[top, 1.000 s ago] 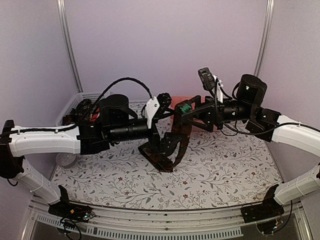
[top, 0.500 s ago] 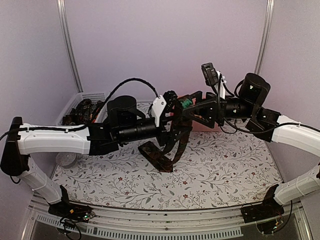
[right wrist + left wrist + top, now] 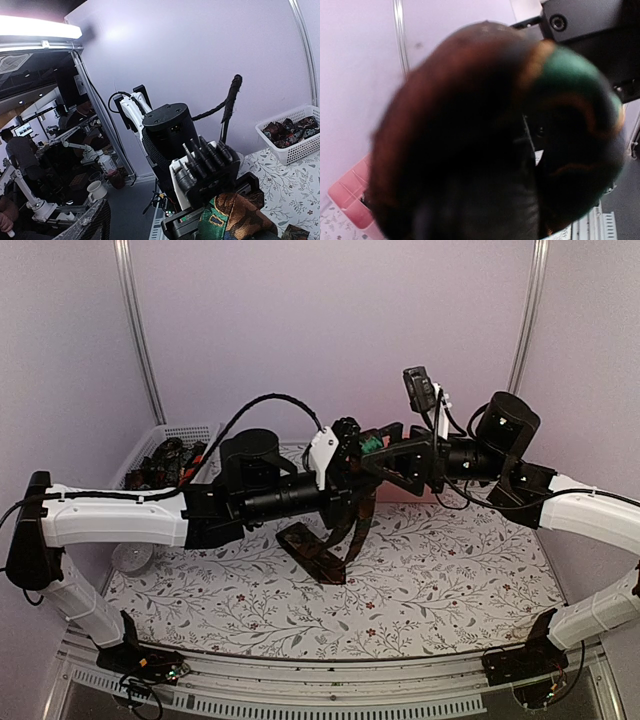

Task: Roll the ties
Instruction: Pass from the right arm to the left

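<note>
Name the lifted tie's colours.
Tie: dark brown with orange and green patches; clearest in right wrist view.

Noted: a white mesh basket (image 3: 185, 429) stood at the far left of the table (image 3: 440, 580), which bore a floral-printed cover. A pink compartment tray (image 3: 349, 199) lay at the back, partly hidden.

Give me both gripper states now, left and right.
Left gripper: right at the tie, which fills its wrist view; nearly closed on it.
Right gripper: part open at the tie's rolled end.
</note>
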Robot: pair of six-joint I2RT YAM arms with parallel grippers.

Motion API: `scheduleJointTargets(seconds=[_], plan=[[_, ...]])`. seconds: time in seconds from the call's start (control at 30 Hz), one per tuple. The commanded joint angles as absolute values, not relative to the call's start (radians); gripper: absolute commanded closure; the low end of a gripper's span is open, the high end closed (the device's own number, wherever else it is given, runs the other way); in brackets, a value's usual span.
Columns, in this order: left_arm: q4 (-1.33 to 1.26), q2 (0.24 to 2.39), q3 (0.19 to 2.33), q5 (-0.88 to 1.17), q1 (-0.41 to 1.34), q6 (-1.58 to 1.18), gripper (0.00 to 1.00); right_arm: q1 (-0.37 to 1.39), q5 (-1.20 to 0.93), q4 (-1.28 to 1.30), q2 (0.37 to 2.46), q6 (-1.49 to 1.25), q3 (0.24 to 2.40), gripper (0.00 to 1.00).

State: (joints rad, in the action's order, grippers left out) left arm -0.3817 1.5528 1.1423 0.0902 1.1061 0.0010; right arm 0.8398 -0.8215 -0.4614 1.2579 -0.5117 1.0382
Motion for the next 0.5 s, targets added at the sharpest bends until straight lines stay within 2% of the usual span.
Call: scheduleJointTargets(seconds=[0.0, 0.2, 0.47], plan=[[-0.393, 1.552, 1.175, 0.114, 1.118, -0.003, 0.98, 0.847, -0.758, -0.401, 1.258, -0.454, 1.052, 0.28], [-0.34, 1.516, 1.193, 0.105, 1.115, -0.012, 1.0, 0.848, -0.679, -0.22, 1.228, -0.326, 1.093, 0.23], [-0.198, 1.394, 1.26, -0.106, 1.073, 0.048, 1.0, 0.845, -0.695, -0.074, 1.171, -0.2, 1.097, 0.15]])
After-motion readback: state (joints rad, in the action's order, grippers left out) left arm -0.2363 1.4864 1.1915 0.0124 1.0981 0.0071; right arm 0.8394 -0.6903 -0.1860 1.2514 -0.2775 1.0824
